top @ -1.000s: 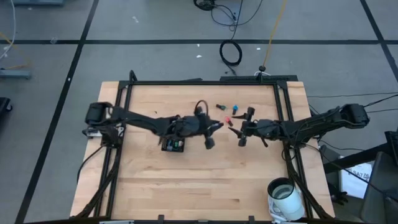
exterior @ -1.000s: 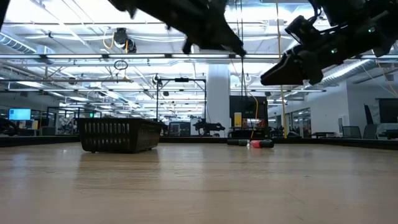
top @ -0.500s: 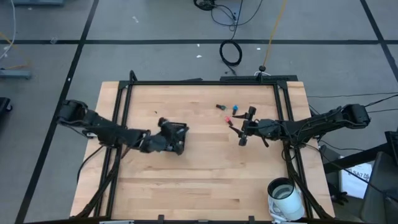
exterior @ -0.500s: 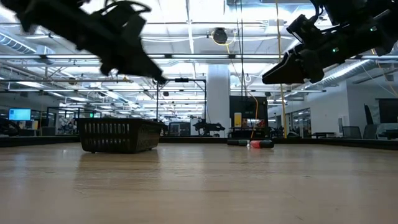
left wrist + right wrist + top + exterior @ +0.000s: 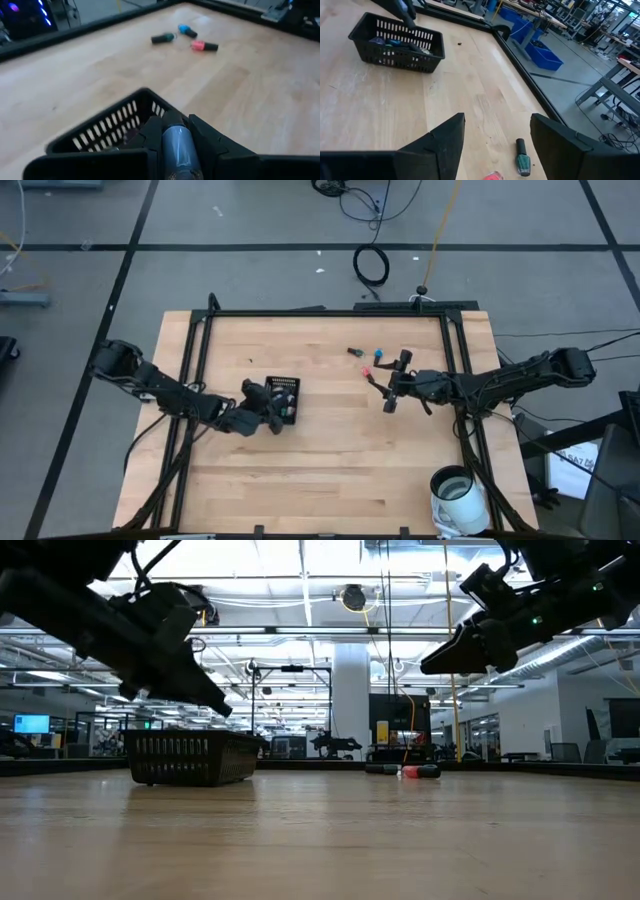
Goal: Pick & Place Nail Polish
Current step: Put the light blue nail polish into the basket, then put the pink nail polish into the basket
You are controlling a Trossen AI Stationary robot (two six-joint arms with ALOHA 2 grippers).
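Note:
My left gripper [image 5: 271, 411] is shut on a pale blue nail polish bottle [image 5: 176, 145] just above the black slotted tray [image 5: 285, 392], at the tray's left rim. The tray holds several bottles [image 5: 395, 44]. Three bottles lie on their sides on the table at the far right: a dark teal one [image 5: 355, 352], a blue one [image 5: 378, 351] and a red one [image 5: 367, 371]. My right gripper [image 5: 396, 383] is open and empty, held above the table just right of these three. It also shows in the low view [image 5: 470, 640]. My left gripper pinches the pale blue bottle's body [image 5: 170, 150] between its two fingers. The bottle lies along the fingers, its dark cap [image 5: 172, 120] pointing forward past the fingertips. The fingers slant down from the table's left. The bottle is clear of the table, above the tray's rim [image 5: 100, 127].
A black frame [image 5: 330, 313] runs along the table's far edge and both sides. A white roll [image 5: 460, 492] stands at the near right corner. Bare wood lies between the tray and the loose bottles.
My left gripper has gone from the middle of the table toward the left edge and down, and now stands over the tray's left rim.

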